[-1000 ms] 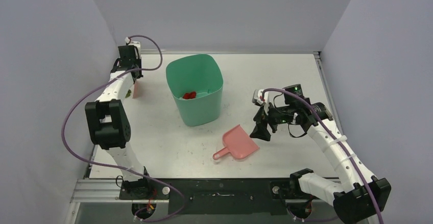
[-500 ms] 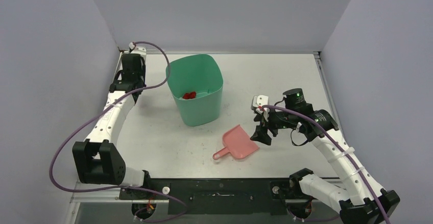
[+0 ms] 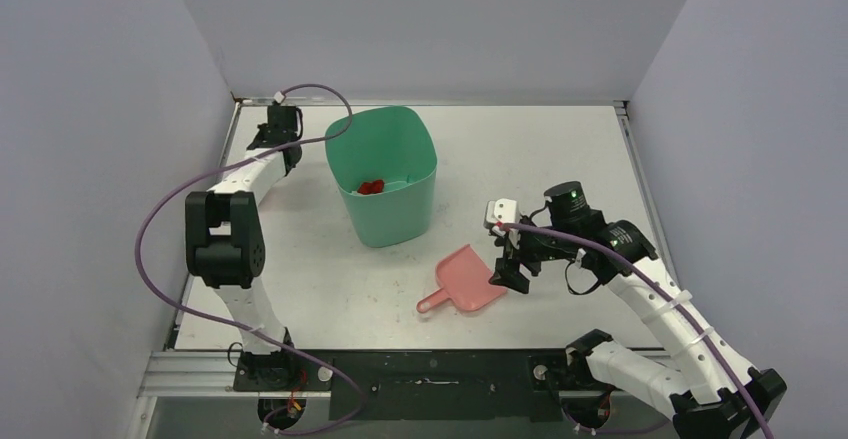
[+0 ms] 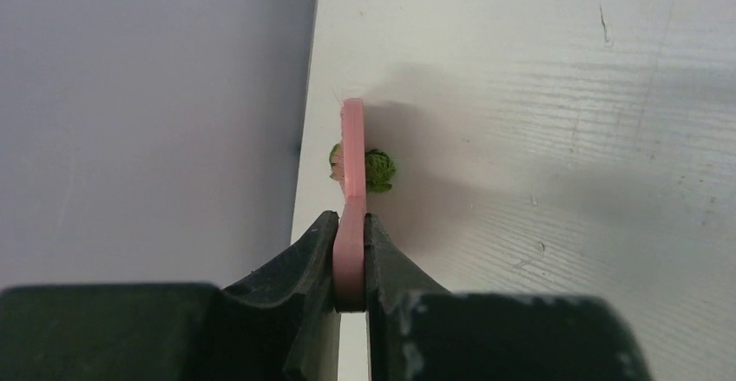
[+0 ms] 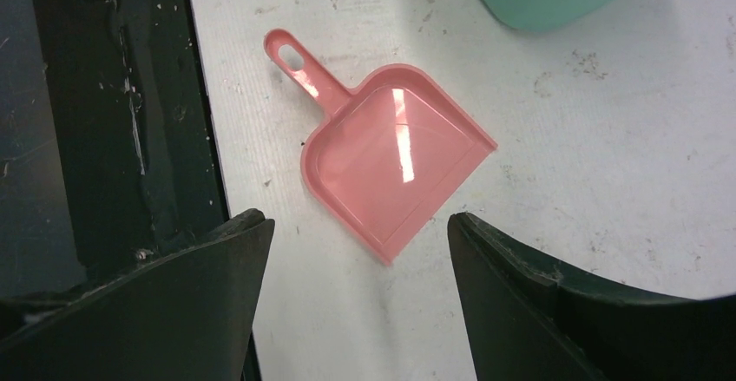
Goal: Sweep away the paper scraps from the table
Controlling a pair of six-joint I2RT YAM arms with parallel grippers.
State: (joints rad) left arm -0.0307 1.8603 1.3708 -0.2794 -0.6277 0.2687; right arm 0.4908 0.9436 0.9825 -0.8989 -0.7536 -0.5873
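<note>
Paper scraps: one olive green wad (image 4: pixel 378 171) lies on the table (image 4: pixel 555 138) at its left edge, hard by the grey wall (image 4: pixel 147 121); red scraps (image 3: pixel 372 187) sit inside the teal bin (image 3: pixel 395 221)
Left gripper (image 4: pixel 350 223): jaws clamped tight on a pink brush (image 4: pixel 352 138), which shows edge-on as a thin strip standing out ahead of the fingers
Brush to wad: green shows on both sides of the pink strip, more on the right; touching or just above, cannot tell
Left arm: stretched to the far-left corner of the table, wrist low between wall and bin, elbow block raised midway back, base at the near edge; purple cable (image 3: pixel 150 249) loops wide on the wall side
Right gripper (image 5: pixel 358 225): jaws wide apart, nothing between them, hovering over the pink dustpan (image 5: pixel 391 168)
Dustpan: flat on the table, on the near side of the bin and apart from it, handle toward the near edge
Right arm: folded, wrist pitched down and pointing left, forearm running back to its base at the near right
Hidden, top view: left fingers, brush and green wad all under the wrist
Hidden, wrist views: brush bristles not made out; wad partly behind the brush; right fingers cut off by the bottom edge; only a corner of the bin shows
</note>
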